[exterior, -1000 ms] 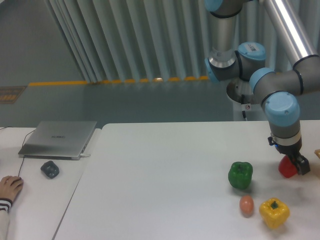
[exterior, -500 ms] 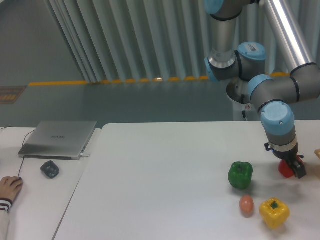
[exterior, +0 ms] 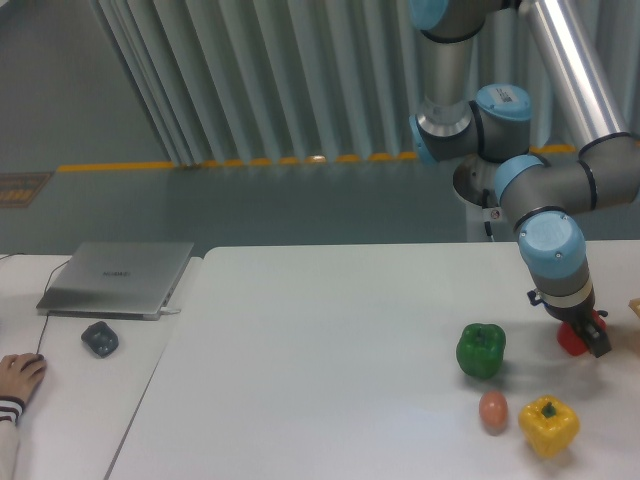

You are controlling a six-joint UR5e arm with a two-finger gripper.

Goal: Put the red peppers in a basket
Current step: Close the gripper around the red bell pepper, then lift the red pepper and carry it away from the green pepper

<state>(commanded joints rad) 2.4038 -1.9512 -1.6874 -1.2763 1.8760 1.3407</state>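
Red pepper (exterior: 571, 340) at the table's (exterior: 330, 350) right edge, right of the green pepper (exterior: 481, 350); we see the gripper (exterior: 585, 331) closed around it, shifted slightly left and lower than before.

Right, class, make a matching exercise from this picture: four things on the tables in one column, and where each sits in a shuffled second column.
Things:
1. red pepper
2. green pepper
3. yellow pepper
4. laptop

Places:
A. nearest the front edge, right side
B. far left, closed
C. under the claw
D. just left of the claw, standing free

Pairs: 1-C, 2-D, 3-A, 4-B
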